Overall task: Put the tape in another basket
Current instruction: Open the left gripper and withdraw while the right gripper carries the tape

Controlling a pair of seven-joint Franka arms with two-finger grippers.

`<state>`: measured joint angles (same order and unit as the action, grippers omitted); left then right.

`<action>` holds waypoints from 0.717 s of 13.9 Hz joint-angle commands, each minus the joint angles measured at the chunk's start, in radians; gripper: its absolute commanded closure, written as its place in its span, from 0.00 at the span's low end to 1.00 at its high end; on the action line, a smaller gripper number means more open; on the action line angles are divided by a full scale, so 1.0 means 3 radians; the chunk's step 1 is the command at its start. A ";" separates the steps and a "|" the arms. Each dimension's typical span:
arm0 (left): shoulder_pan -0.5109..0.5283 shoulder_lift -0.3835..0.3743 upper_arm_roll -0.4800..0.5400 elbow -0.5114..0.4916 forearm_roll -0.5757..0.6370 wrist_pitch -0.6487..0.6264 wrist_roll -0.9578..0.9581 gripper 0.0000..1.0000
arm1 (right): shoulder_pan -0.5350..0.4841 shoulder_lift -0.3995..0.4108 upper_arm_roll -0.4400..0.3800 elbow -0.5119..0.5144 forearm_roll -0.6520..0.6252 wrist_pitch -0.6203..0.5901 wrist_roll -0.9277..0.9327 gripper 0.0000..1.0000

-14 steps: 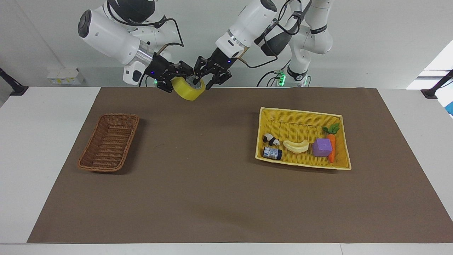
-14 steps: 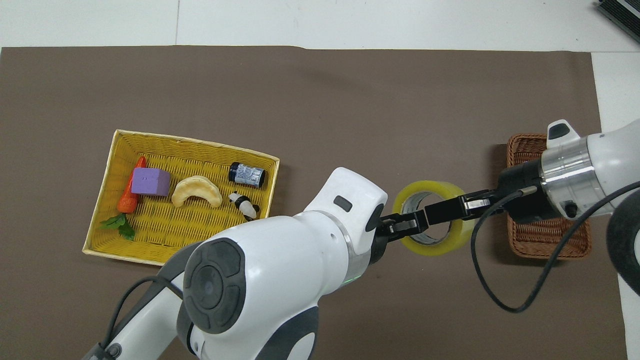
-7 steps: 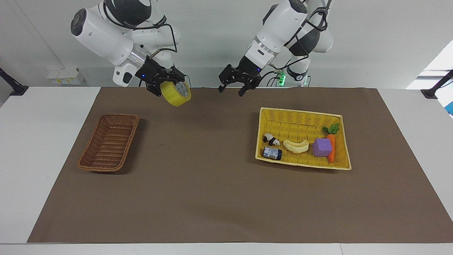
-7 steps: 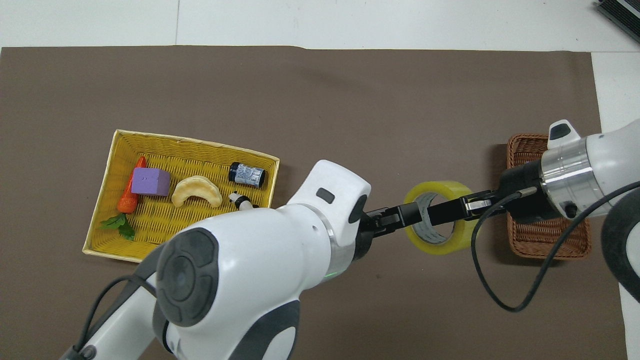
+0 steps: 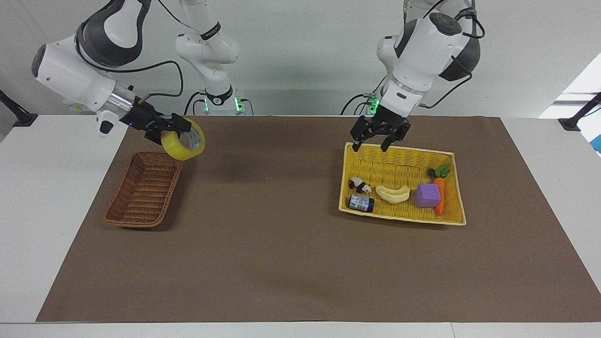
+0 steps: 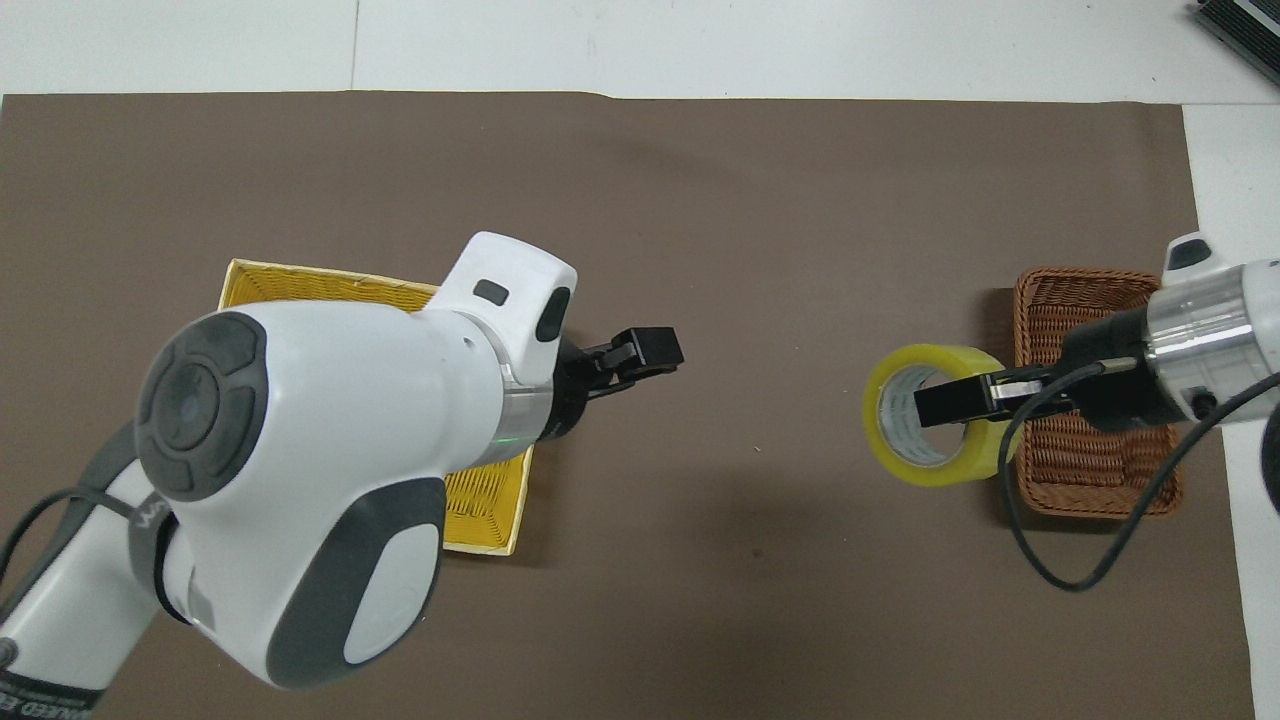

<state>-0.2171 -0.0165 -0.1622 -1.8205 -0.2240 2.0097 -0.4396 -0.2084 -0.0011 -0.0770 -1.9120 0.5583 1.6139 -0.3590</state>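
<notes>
Facing view: the right gripper (image 5: 174, 130) holds the tape (image 5: 183, 145) in the air, its fingers pinched on the roll's wall with the roll's open core turned partly toward the camera. The tape hangs over the corner of the wicker basket (image 5: 144, 189) that lies nearest the robots, at about 1 o'clock from the basket's middle. From the tape, the basket's floor lies toward 7 o'clock and lower. The basket's long axis runs roughly 1 to 7 o'clock, so the coming carry likely follows that line before a descent. The left gripper (image 5: 379, 139) hangs over the rim of the yellow basket (image 5: 448, 217) that is closest to the robots, jaws spread wide and holding nothing; that arm is moving.

Overhead view: the tape (image 6: 932, 415) covers the counter just beside the wicker basket (image 6: 1096, 487), toward 9 o'clock from it, with the right gripper (image 6: 962, 400) reaching in from 3 o'clock. One finger runs through the core. The wicker basket's long axis reads 12 to 6 o'clock here. The left gripper (image 6: 640, 355), open, is well apart at 9 o'clock, over the edge of the yellow basket (image 6: 300, 285). The left arm is clearly the nearer one.
</notes>
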 commanded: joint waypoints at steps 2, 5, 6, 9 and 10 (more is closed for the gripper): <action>0.0466 -0.0042 -0.0037 0.0040 0.0072 -0.0281 0.0718 0.00 | -0.0338 0.0147 0.0037 -0.0008 0.0005 0.0198 -0.0393 1.00; 0.0753 -0.0017 -0.0037 0.0239 0.0424 -0.0649 0.1259 0.00 | -0.0562 0.0427 0.0037 0.0012 0.0062 0.0280 -0.0738 1.00; 0.0835 -0.0001 -0.0037 0.0320 0.0445 -0.0761 0.1337 0.00 | -0.0609 0.0499 0.0037 0.0028 0.0097 0.0316 -0.0928 1.00; 0.0949 0.0121 -0.0042 0.0729 0.0771 -0.1287 0.1454 0.00 | -0.0711 0.0668 0.0032 0.0018 0.0230 0.0342 -0.1154 1.00; 0.0954 0.0157 -0.0042 0.0877 0.0833 -0.1436 0.1551 0.00 | -0.0757 0.0760 0.0032 0.0023 0.0296 0.0347 -0.1358 1.00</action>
<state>0.0585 -0.0129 -0.1603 -1.6674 -0.0270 1.6821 -0.0142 -0.4024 0.1897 -0.0791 -1.9138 0.5989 1.7121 -0.6767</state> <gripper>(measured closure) 0.000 1.000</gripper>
